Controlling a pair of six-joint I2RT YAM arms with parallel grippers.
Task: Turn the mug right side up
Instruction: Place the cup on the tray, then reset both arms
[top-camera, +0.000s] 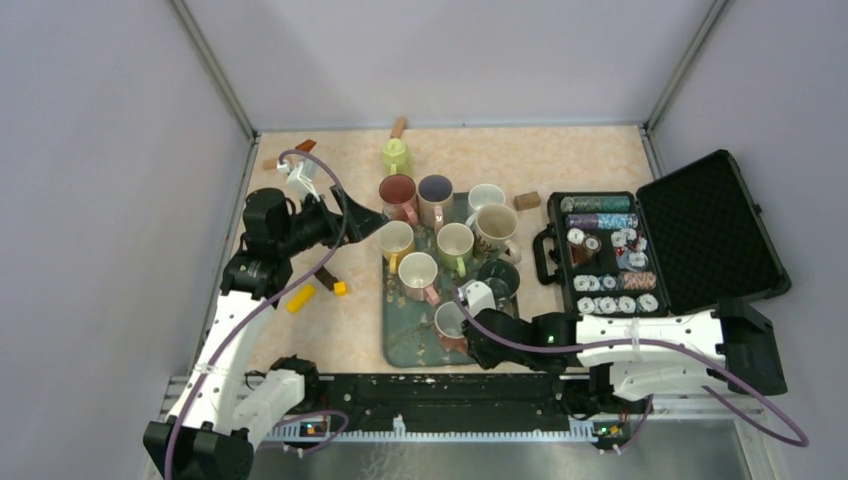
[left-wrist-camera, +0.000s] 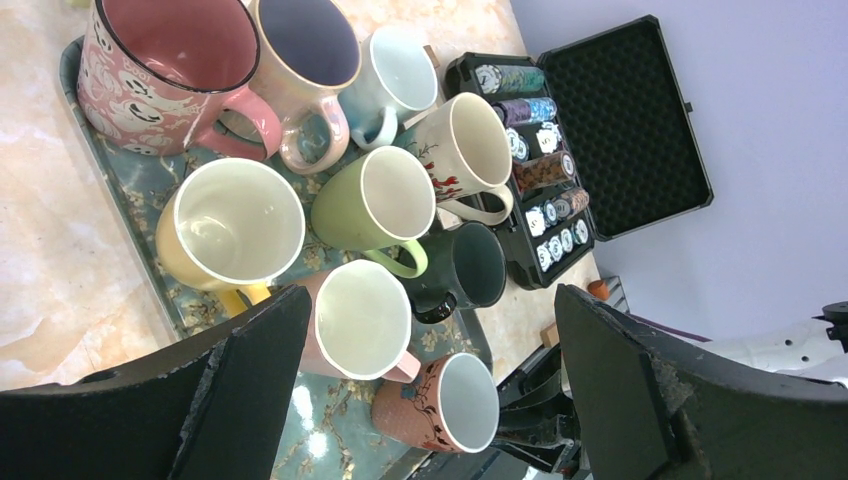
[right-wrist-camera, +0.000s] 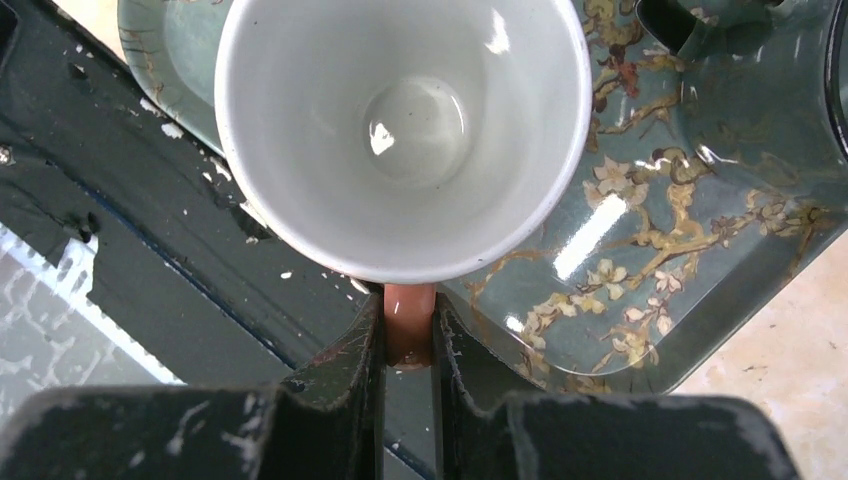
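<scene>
The mug (top-camera: 450, 322) is terracotta brown with a dark flower pattern and a white inside. It sits mouth up at the near edge of the teal flowered tray (top-camera: 405, 345). My right gripper (top-camera: 472, 338) is shut on the mug's handle (right-wrist-camera: 408, 322); the right wrist view looks straight down into the empty mug (right-wrist-camera: 400, 120), with both fingers pressed on the handle and the right gripper (right-wrist-camera: 408, 312) over the tray (right-wrist-camera: 700, 200) rim. My left gripper (top-camera: 365, 222) hangs open left of the tray, holding nothing. In the left wrist view the mug (left-wrist-camera: 440, 405) shows between the spread fingers of the left gripper (left-wrist-camera: 430, 300).
Several other mugs stand mouth up on the tray (left-wrist-camera: 140, 175), the nearest a pink one (top-camera: 418, 272) and a dark green one (top-camera: 497, 278). A lime mug (top-camera: 396, 155) stands behind the tray. An open black case of poker chips (top-camera: 605, 250) lies right. Yellow blocks (top-camera: 300, 298) lie left.
</scene>
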